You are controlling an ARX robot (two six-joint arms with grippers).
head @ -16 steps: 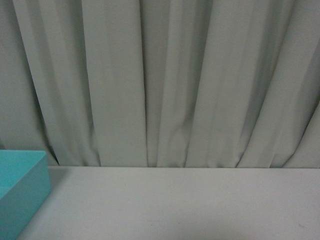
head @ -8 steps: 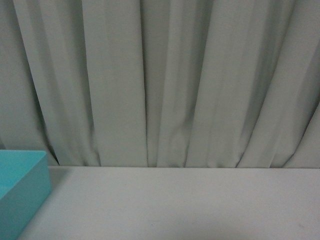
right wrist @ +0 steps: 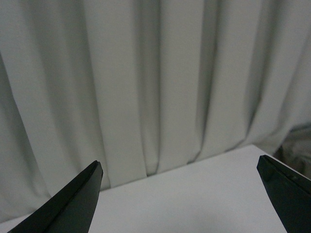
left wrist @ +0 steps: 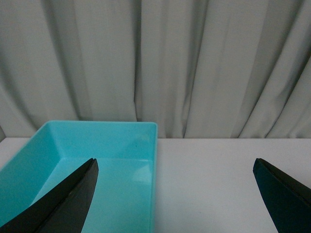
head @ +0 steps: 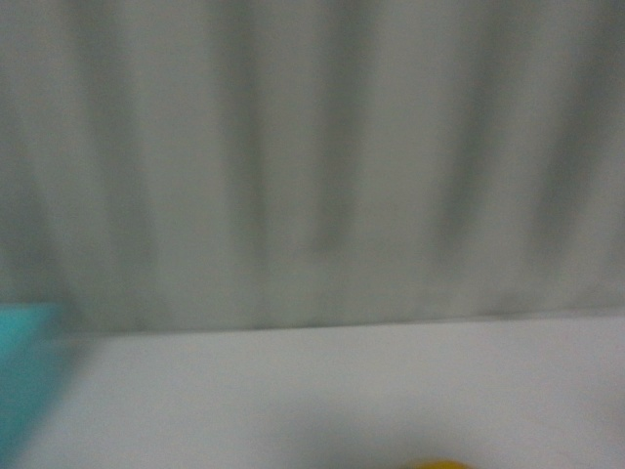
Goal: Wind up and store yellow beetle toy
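The front view is blurred. A sliver of yellow [head: 441, 465] shows at its bottom edge, probably the yellow beetle toy; its shape cannot be made out. A turquoise box [head: 24, 376] sits at the left edge of the white table. In the left wrist view my left gripper [left wrist: 175, 167] is open and empty, its black fingertips [left wrist: 77, 194] wide apart over the box [left wrist: 104, 160] and the bare table beside it. In the right wrist view my right gripper [right wrist: 179, 170] is open and empty above the white table [right wrist: 184, 199]. Neither arm shows in the front view.
A pale grey curtain [head: 312, 156] hangs along the back edge of the table. The turquoise box looks empty inside. In the right wrist view the table's far corner [right wrist: 252, 146] shows, with something dark [right wrist: 299, 145] beyond it.
The front view has shifted and blurred: the table's back edge and box sit slightly differently, and a yellow sliver now shows at the bottom edge where none was before.
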